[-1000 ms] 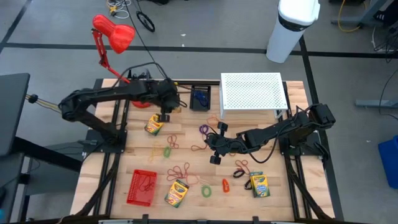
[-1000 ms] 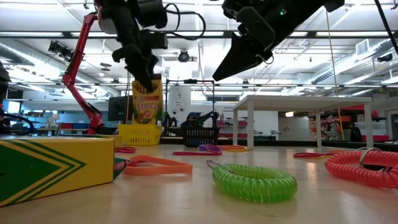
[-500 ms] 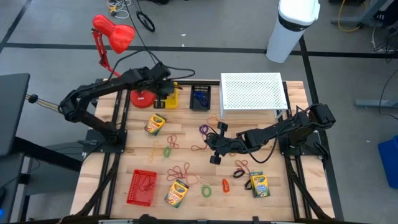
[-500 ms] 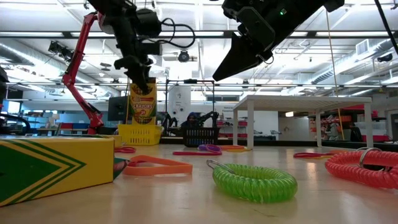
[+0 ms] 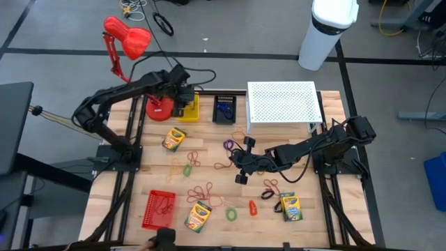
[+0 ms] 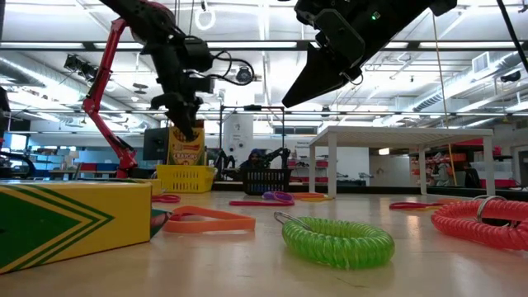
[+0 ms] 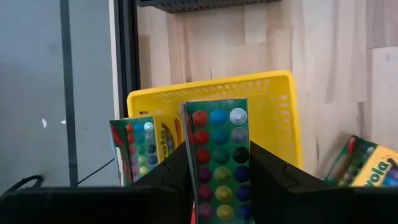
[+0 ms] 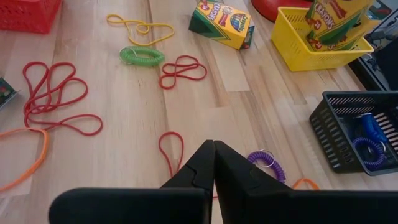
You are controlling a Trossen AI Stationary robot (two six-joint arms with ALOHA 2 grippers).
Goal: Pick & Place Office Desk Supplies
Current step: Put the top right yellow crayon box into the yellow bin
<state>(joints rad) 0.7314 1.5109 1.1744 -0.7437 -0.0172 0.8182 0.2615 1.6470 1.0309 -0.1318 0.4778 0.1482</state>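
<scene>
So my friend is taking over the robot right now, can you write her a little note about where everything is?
Left gripper: shut on a crayon box, lowering it into the yellow basket at the table's back; another box already stands there.
Right gripper: shut, empty, over mid-table.
Done: blue coil in the black basket; something red in the red basket.
Left: three crayon boxes, red rubber bands, green coil, purple coil and other loops on the table.
</scene>
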